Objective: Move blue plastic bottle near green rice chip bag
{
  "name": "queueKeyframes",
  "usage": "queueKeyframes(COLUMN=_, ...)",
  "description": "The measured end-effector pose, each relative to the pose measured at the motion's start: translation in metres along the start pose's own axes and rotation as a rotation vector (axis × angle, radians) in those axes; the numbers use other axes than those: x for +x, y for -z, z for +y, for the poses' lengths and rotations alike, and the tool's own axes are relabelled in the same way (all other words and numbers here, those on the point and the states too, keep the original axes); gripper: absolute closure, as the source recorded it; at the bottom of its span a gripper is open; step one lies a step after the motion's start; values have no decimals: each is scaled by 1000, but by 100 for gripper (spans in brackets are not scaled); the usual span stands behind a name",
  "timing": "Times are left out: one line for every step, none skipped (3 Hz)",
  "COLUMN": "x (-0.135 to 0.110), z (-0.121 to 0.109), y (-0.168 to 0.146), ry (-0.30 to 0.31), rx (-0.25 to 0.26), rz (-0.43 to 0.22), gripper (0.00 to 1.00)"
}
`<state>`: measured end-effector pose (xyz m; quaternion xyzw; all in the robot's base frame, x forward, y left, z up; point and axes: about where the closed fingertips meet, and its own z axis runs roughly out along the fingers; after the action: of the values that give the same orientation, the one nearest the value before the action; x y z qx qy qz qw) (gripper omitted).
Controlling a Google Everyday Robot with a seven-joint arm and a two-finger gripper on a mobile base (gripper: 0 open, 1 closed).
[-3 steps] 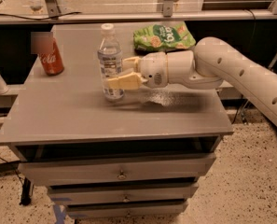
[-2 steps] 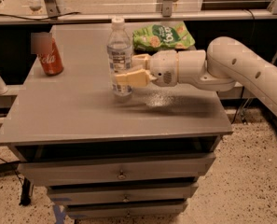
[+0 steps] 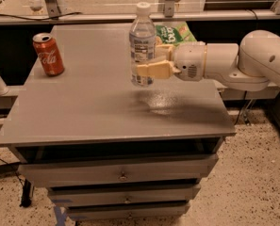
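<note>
The gripper (image 3: 148,67) is clamped around the lower half of the blue plastic bottle (image 3: 142,34), holding it upright and clear of the grey table (image 3: 83,105). The green rice chip bag (image 3: 175,32) sits just behind the hand at the table's back edge. There's plenty of bare tabletop below and left of the hand, and the front edge is well off. Versus a second ago, the bottle's higher and nearer the bag. Count: one bottle, one bag, one Coca-Cola can (image 3: 48,54) far left.
</note>
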<state>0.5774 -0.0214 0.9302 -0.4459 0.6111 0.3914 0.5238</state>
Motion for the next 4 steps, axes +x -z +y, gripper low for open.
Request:
queueKeyframes(x=2, z=0, y=-2, ry=-1, rx=6, rz=-9, gripper=100)
queueKeyframes(x=-2, z=-33, y=1, ry=46, rx=42, rz=-11, gripper=100)
queueKeyframes(x=-29, z=-86, y=26, ry=111, rx=119, rz=-24, gripper=100)
queueKeyframes(x=-48, z=-127, y=60, ry=149, rx=196, rz=-9, gripper=100)
